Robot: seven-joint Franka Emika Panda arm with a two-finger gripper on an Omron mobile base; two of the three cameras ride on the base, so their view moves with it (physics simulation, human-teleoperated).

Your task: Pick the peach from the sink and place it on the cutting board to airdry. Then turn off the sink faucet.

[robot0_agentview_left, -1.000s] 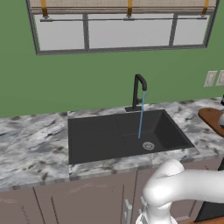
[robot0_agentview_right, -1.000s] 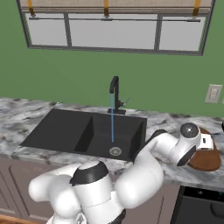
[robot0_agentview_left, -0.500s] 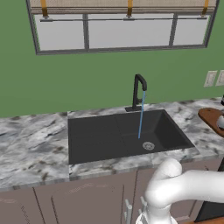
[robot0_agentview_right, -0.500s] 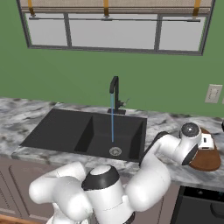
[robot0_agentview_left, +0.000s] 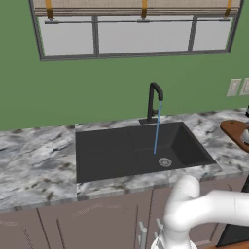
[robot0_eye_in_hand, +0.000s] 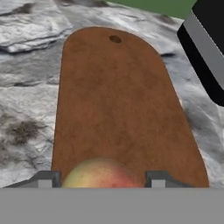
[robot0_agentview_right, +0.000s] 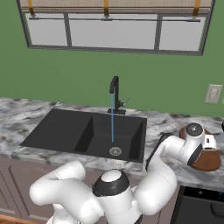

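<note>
The peach (robot0_eye_in_hand: 103,175), orange-red with a yellowish side, sits between my gripper (robot0_eye_in_hand: 101,180) fingertips (robot0_eye_in_hand: 46,179), low over the near end of the reddish-brown cutting board (robot0_eye_in_hand: 118,100). The gripper looks shut on it. In the right base view my hand hovers over the cutting board (robot0_agentview_right: 205,161) at the right of the counter. The board's edge (robot0_agentview_left: 236,131) also shows at the far right of the left base view. The black sink (robot0_agentview_left: 112,151) (robot0_agentview_right: 57,131) holds no fruit. The black gooseneck sink faucet (robot0_agentview_left: 154,99) (robot0_agentview_right: 114,89) pours a thin blue stream of water (robot0_agentview_left: 156,129) toward the drain (robot0_agentview_left: 165,162).
A black block with a grey stripe (robot0_eye_in_hand: 205,48) stands just beyond the board's far right side. Grey-white marble counter (robot0_agentview_left: 39,155) runs on both sides of the sink. Wall outlets (robot0_agentview_right: 213,93) sit on the green wall, and a dark appliance (robot0_agentview_right: 197,205) lies below the board.
The arm's lower joints have turned a little, while the hand stays over the cutting board. The water keeps running.
</note>
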